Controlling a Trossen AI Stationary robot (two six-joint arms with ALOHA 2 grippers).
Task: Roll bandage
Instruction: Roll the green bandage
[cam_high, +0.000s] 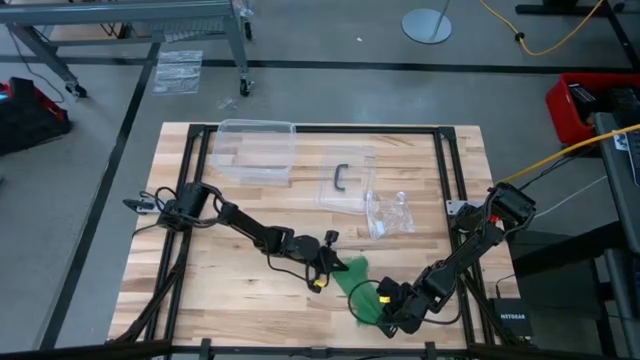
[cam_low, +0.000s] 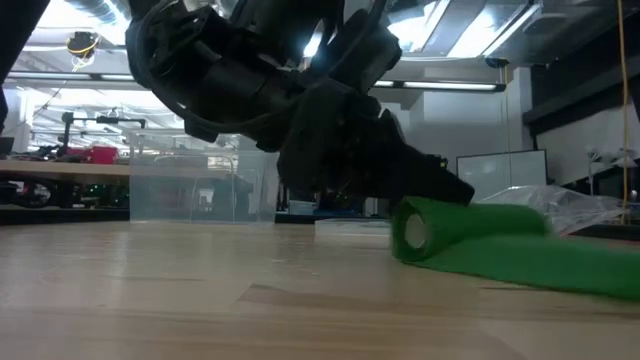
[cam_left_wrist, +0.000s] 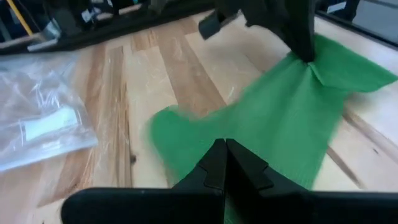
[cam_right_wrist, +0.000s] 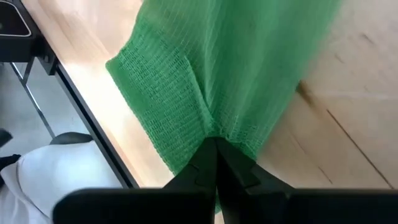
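The bright green bandage (cam_high: 362, 285) lies near the table's front edge, between my two grippers. In the low view one end of it is a small roll (cam_low: 415, 232) resting on the wood, and the flat band (cam_low: 540, 255) runs off from it along the table. My left gripper (cam_high: 338, 268) is shut at the roll end. My right gripper (cam_high: 385, 305) is shut on the other end, close to the table's near edge. The left wrist view shows the band (cam_left_wrist: 280, 118) spread between them. My left gripper (cam_left_wrist: 225, 146) meets the bandage at its curled end (cam_left_wrist: 186, 140), coming in slanting down from the table's left. Its shut fingers cover the contact spot. That end rests on the table as a roll. My right gripper (cam_right_wrist: 216, 143) pinches the bandage's free end (cam_right_wrist: 219, 132) between its two fingers, pointing steeply down. The cloth gathers into puckers at the fingertips. From the left wrist view this end (cam_left_wrist: 314, 68) is drawn up slightly, while the rest lies on the table.
A clear plastic bin (cam_high: 255, 150) stands at the table's back. A clear lid with a black handle (cam_high: 340, 180) and a clear plastic bag (cam_high: 390, 212) lie behind the bandage. Bare wood shows to the left front. The table's near edge (cam_right_wrist: 93, 124) is right beside the right gripper.
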